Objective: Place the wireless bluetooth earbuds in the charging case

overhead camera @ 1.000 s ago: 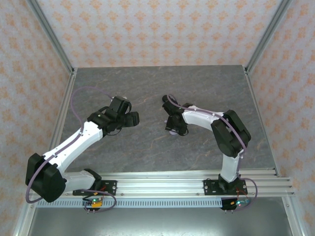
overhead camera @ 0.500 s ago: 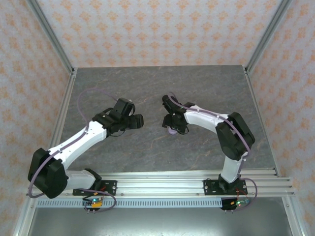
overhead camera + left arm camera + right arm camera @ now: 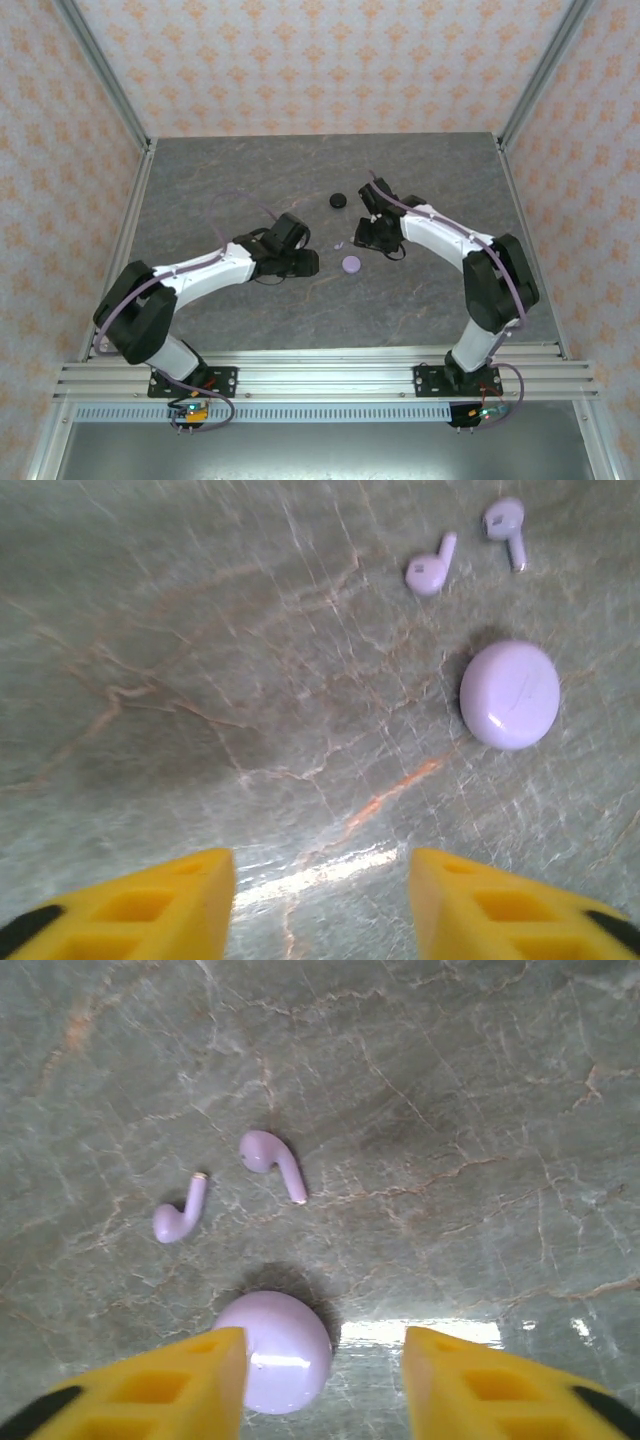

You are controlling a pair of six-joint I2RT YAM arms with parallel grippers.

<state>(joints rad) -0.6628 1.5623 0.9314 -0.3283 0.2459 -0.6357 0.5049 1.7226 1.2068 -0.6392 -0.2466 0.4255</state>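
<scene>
Both arms' jaws hung spread and empty; two pale lavender stemmed earbuds (image 3: 432, 572) lay loose on the grey worktop (image 3: 200, 680), upper right beside the round lavender case (image 3: 510, 695), where a skewed pinch could have flicked one away

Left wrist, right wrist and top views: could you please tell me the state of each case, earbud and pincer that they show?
Lavender charging case: lid shut, flat on the table.
Lavender earbuds: loose on the table beside the case, not inserted.
Black round case: flat on the table; lid too small to tell.
Left pincer: open, empty.
Right pincer: open, empty.
</scene>
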